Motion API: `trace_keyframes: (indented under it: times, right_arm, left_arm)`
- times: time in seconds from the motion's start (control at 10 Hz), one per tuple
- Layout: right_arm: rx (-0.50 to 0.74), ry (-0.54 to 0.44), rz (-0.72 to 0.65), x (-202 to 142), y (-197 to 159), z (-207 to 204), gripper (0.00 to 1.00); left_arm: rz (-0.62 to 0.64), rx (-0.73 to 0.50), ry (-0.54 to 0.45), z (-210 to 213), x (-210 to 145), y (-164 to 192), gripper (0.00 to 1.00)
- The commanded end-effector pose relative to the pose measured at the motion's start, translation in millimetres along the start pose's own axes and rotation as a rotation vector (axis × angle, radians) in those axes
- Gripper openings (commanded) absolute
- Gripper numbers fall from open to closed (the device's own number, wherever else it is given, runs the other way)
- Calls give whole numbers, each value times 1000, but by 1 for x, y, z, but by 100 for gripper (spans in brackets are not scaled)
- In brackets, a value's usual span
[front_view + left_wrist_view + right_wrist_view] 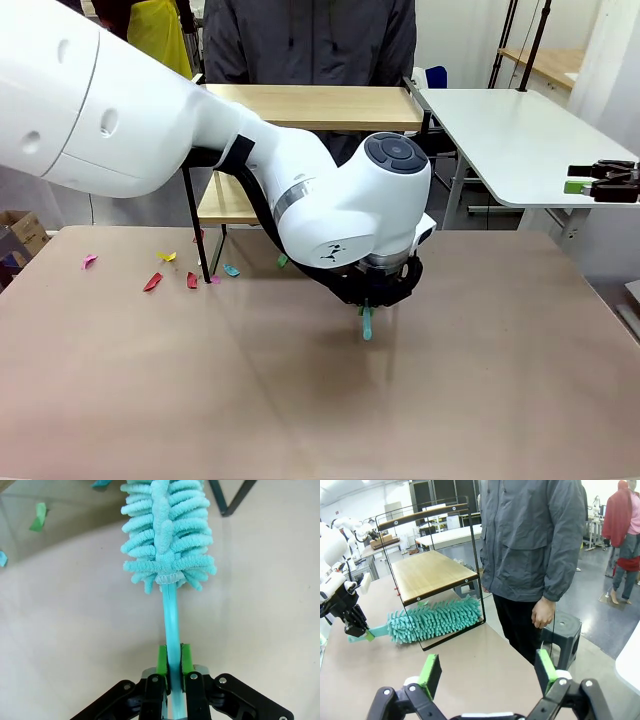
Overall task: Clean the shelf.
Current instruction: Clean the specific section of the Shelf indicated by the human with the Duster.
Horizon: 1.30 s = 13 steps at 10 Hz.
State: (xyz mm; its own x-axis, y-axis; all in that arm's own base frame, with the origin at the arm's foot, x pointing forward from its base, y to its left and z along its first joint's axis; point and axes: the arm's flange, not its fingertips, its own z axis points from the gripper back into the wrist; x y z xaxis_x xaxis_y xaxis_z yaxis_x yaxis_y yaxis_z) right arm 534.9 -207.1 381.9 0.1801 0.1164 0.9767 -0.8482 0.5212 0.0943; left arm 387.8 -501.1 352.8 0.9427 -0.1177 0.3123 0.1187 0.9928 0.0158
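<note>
The left gripper is clamped on the thin handle of a teal microfibre duster, with a green pad pressed to each side of it. The duster's fluffy head stretches straight ahead of the fingers, low over the brown table. It lies under the lower board of the shelf, which stands just beyond this gripper. Small coloured paper scraps lie on the table by the shelf's front leg, off to the gripper's left. The right gripper has its jaws wide apart with nothing between them. Ahead of it stand the shelf and a person in a grey jacket.
</note>
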Motion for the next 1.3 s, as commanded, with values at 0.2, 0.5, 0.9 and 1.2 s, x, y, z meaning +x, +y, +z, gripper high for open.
trace_keyframes:
  times: [0.2, 0.5, 0.9, 1.2]
  right_arm:
    - [2, 3, 6, 3, 1, -2, 100]
    - [2, 3, 6, 3, 1, -2, 100]
    - [2, 3, 6, 3, 1, -2, 100]
    - [2, 3, 6, 3, 1, -2, 100]
  left_arm:
    - [75, 131, 47, -1, 4, 49, 13]
    - [114, 291, 110, -10, -7, 106, 13]
    - [157, 487, 183, -5, -18, 171, 13]
    - [157, 493, 188, -11, -14, 175, 13]
